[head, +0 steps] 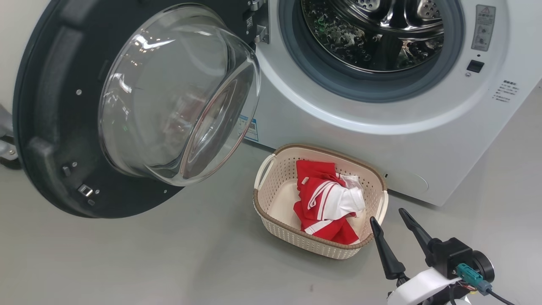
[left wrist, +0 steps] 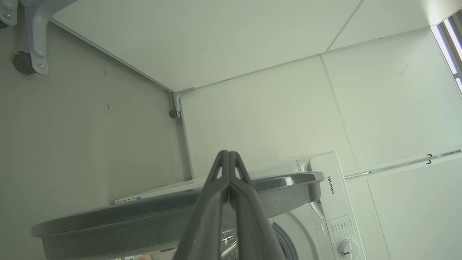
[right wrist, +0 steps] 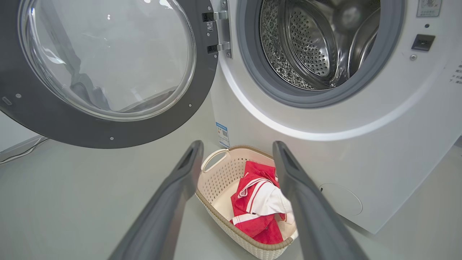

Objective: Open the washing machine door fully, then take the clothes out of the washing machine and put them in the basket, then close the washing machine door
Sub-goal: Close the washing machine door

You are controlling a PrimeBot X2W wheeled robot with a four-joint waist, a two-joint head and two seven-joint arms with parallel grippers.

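Glossy glass door [head: 178, 93], perforated plastic basket [head: 271, 203] (red cloth [head: 326, 199] inside).

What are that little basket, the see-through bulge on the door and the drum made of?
The basket looks like matte cream plastic, moulded with rows of holes; its brown rim imitates weave. The door's bowl seems clear glass or plastic: glossy reflections. The drum looks polished steel, mirror-bright, perforated.

At five o'clock in the head view, right gripper [head: 387, 214]: two long matte-black fingers [head: 387, 254] tapering to points, rooted in a blocky black housing [head: 449, 253] with a round black barrel [head: 485, 264] at its three o'clock, a teal plug [head: 469, 273] trailing a black cable [head: 499, 297], all on a smooth white forearm shell [head: 423, 286]. At six o'clock in the left wrist view, left gripper [left wrist: 228, 153]: dark grey, with a small triangular cut-out near each tip.
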